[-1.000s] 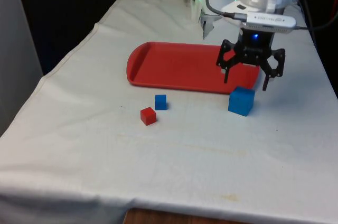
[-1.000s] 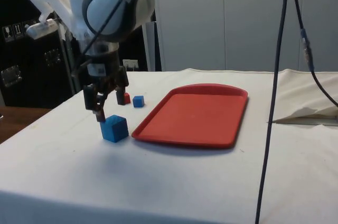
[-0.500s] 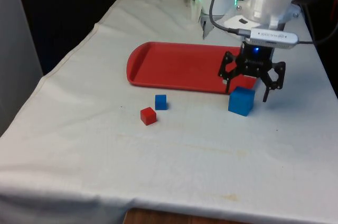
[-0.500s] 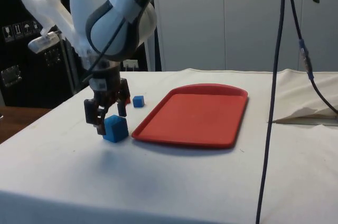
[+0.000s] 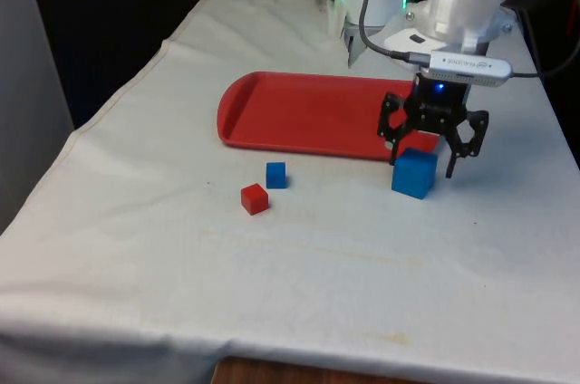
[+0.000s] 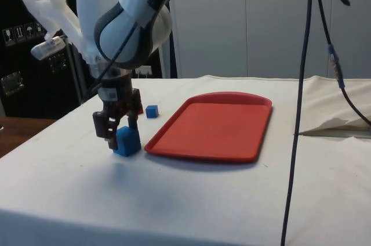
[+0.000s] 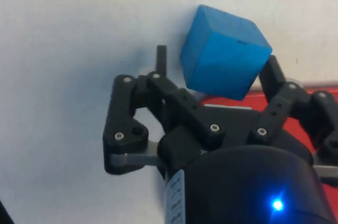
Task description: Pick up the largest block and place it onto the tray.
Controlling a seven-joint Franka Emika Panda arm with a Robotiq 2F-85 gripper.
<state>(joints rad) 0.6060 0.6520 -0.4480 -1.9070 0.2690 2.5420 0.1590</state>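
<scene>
- A large blue block (image 5: 415,173) sits on the white tablecloth (image 5: 299,266), just beside the red tray's (image 5: 308,112) near edge, towards the front view's right.
- The black gripper (image 5: 432,156) is lowered around this block, its fingers (image 7: 162,60) spread apart on either side; the wrist view shows a gap between block and finger, so nothing is gripped.
- A small blue block (image 5: 275,175) and a small red block (image 5: 255,198) lie close together on the cloth, well apart from the large one, towards the front view's left.
- The tray lies flat with nothing on it.
</scene>
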